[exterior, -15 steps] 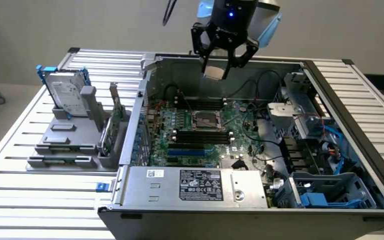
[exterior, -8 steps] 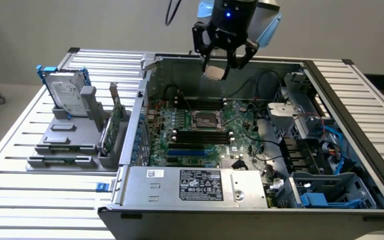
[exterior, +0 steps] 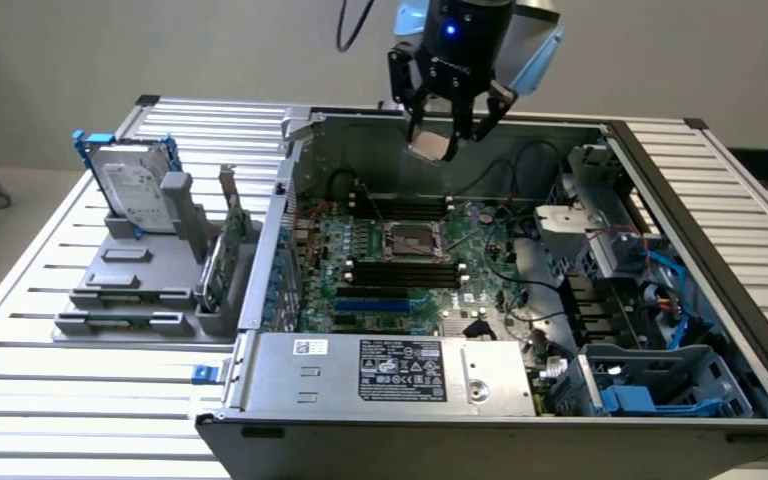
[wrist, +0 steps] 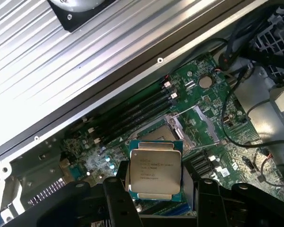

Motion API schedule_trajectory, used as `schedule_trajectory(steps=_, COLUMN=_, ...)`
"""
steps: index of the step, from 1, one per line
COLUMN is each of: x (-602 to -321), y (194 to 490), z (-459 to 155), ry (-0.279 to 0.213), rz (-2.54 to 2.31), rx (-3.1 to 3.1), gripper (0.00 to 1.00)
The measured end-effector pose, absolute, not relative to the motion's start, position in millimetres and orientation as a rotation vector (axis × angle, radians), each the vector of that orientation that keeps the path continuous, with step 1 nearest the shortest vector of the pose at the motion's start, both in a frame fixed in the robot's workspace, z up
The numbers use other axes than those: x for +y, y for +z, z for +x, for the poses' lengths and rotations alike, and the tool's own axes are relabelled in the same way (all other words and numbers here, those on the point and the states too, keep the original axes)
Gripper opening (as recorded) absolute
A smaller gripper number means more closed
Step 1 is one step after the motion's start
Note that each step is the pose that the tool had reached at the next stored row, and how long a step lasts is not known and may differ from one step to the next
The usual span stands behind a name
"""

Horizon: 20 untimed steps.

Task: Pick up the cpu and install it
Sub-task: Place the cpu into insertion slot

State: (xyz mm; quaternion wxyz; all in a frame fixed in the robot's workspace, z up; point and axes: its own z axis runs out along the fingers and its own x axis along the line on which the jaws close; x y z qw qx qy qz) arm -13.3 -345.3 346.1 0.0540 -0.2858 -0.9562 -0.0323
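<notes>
Gripping the cpu [exterior: 434, 148] [wrist: 155, 171], jaws clamped shut on its sides. Holding it in the air above the open computer case [exterior: 398, 372], over the motherboard [exterior: 480, 232], well apart from the socket [exterior: 408, 238]. Showing its printed silvery top to the wrist view. Noting hard drive [exterior: 131, 180] upright on counter [exterior: 37, 395], exterior view's left.

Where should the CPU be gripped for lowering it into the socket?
Probably by two opposite thin edges, from above, as the gripper holds the CPU now. It is a flat square chip, silvery lid up, so the edges give the only purchase and the underside is left free to seat in the socket.
</notes>
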Motion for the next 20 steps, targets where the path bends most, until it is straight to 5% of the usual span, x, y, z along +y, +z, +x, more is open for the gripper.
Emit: schedule_trajectory(steps=20, x=-345.3, y=340.6, z=-13.3, ry=-0.127, rz=-1.386, rx=-2.711, gripper=0.54)
